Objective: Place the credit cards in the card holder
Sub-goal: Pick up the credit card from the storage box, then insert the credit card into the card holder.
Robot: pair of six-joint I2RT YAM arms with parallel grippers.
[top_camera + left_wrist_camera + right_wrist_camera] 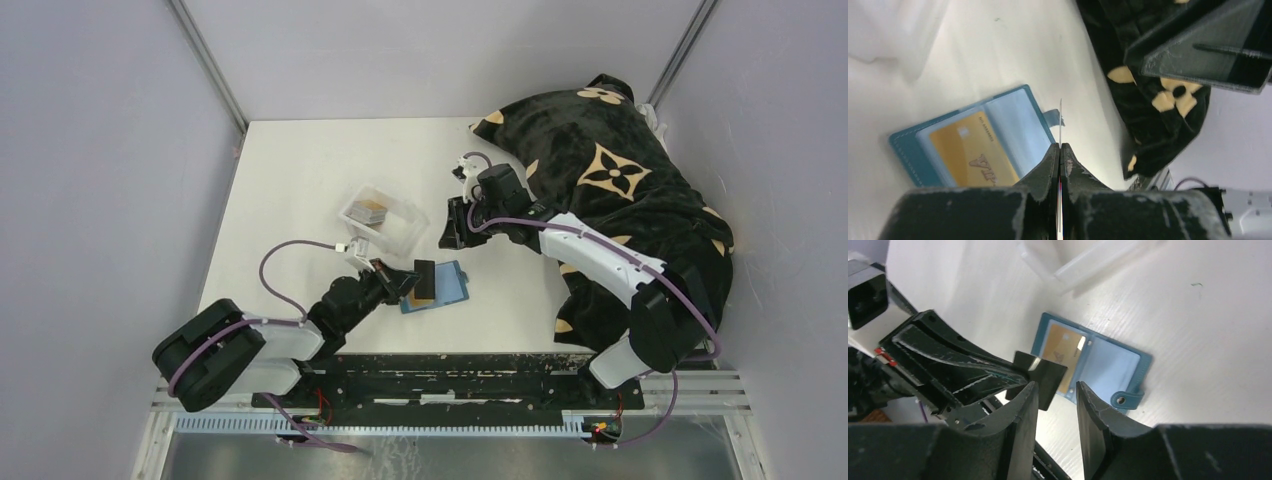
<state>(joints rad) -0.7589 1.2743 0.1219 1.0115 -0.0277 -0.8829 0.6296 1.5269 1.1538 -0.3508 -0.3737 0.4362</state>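
The teal card holder lies open like a book on the table, with a gold card in its left pocket. My left gripper is shut on a dark credit card and holds it roughly flat over the holder's near-left part. The left wrist view shows that card edge-on between the closed jaws. My right gripper hovers open just behind the holder, with nothing between its fingers. The dark card is just beyond its left fingertip. More credit cards lie in the clear tray.
The clear plastic tray sits behind and left of the holder. A black pillow with tan flower shapes fills the right side of the table, under the right arm. The holder's snap tab sticks out on its right edge.
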